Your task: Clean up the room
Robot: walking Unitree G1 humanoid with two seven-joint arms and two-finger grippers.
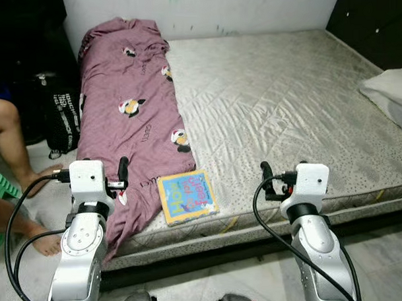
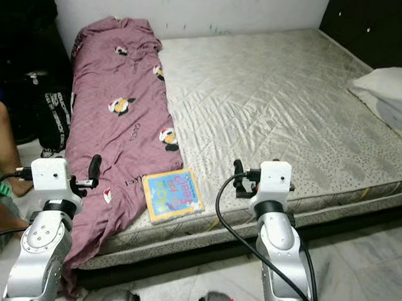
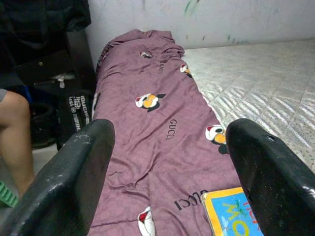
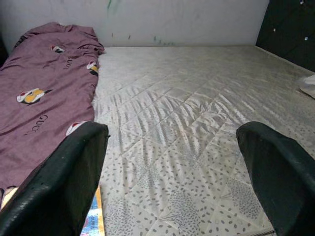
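Left tool (image 1: 123, 172) and right tool (image 1: 266, 179) hover at the bed's near edge, both released, grasping nothing. Book (image 1: 187, 196) lies on the mattress (image 1: 282, 100), partly overlapping the purple blanket (image 1: 129, 115). Pillow (image 1: 394, 91) is cut off at right; a person's leg (image 1: 13, 147) at left.

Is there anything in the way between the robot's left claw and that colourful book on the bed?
Nothing visible. The left gripper hovers open over the purple blanket, and the book lies just beyond it near the mattress edge, with only flat blanket between them.
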